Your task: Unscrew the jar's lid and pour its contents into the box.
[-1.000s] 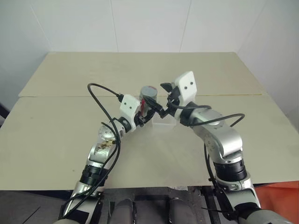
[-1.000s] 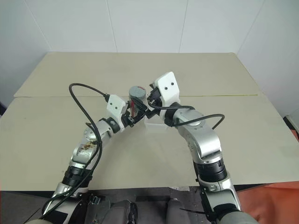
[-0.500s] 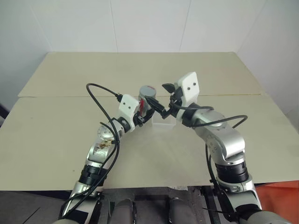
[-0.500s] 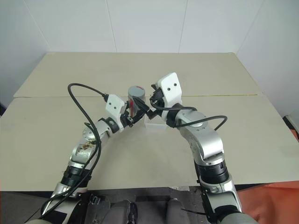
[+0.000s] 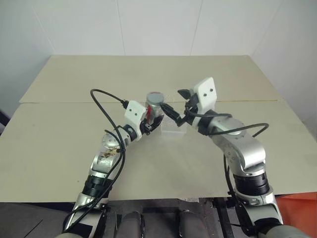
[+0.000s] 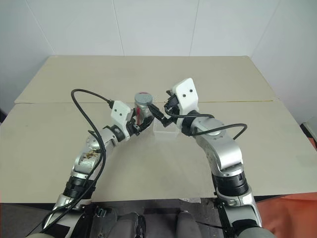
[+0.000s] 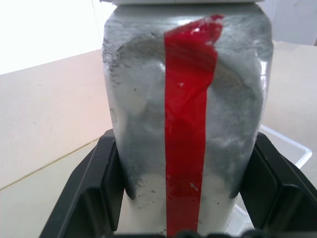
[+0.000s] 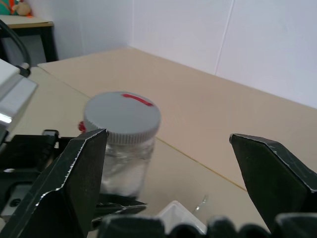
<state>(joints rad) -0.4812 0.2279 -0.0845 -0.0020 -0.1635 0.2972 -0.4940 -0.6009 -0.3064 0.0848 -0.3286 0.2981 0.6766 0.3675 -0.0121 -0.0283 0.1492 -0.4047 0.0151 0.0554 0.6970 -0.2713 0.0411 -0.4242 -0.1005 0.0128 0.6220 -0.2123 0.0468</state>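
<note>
The small silvery-grey cylindrical jar with a red vertical stripe point(image 5: 154, 110) stood upright above the pale wooden bench point(image 5: 74, 144), gripped around its lower body by the left gripper point(image 5: 149, 121), whose two black fingers point(image 7: 89, 198) pressed against its sides. Its round flat grey lid point(image 8: 122, 114) was on top, so unscrewing looked not yet finished, and pouring remained. The right gripper point(image 5: 174, 102) hovered just beside the lid with its fingers spread wide, holding nothing. The small clear plastic rectangular box point(image 5: 174, 127) sat on the bench just to the right of the jar, beneath the right gripper; whether it held anything could not be told.
</note>
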